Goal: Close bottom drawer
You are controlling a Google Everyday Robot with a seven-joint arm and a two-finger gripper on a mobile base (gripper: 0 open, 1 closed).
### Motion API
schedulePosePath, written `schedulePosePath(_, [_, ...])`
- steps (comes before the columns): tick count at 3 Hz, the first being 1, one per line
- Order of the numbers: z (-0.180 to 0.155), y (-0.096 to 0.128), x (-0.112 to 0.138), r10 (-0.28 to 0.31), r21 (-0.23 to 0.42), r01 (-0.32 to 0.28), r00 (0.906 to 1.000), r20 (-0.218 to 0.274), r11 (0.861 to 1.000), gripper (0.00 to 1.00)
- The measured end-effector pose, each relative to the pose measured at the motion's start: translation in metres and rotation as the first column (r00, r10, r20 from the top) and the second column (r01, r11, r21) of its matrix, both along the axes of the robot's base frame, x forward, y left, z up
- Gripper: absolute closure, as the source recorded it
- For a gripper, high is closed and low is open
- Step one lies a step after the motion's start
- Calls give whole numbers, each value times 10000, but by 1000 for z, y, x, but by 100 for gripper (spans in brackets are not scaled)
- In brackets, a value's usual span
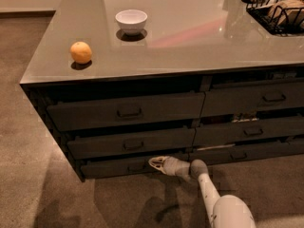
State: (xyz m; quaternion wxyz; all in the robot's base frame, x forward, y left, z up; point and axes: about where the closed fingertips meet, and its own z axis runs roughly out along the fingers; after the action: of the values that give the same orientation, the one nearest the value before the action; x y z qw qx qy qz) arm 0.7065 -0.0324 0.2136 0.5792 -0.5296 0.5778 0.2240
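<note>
The bottom drawer (114, 167) is the low dark-grey front at the foot of the wider left stack. It has a small dark pull (137, 166) at its centre and sits about level with the fronts above. My gripper (153, 163) is low above the floor, at the drawer's front just right of the pull. It points left and looks shut and empty. I cannot tell whether it touches the front. My pale arm (209, 194) runs down to the lower right.
The middle drawer (130, 144) and top drawer (126, 111) sit above. The right-hand stack (251, 132) adjoins them. On the glossy counter (199, 56) are an orange (81, 52), a white bowl (131, 21) and a black wire basket (280, 8). Concrete floor (38, 184) surrounds the cabinet.
</note>
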Motion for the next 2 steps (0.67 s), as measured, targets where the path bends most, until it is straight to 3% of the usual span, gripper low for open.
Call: schedulePosePath(2, [0, 0, 0, 1, 0, -1, 10000, 0, 10000, 100])
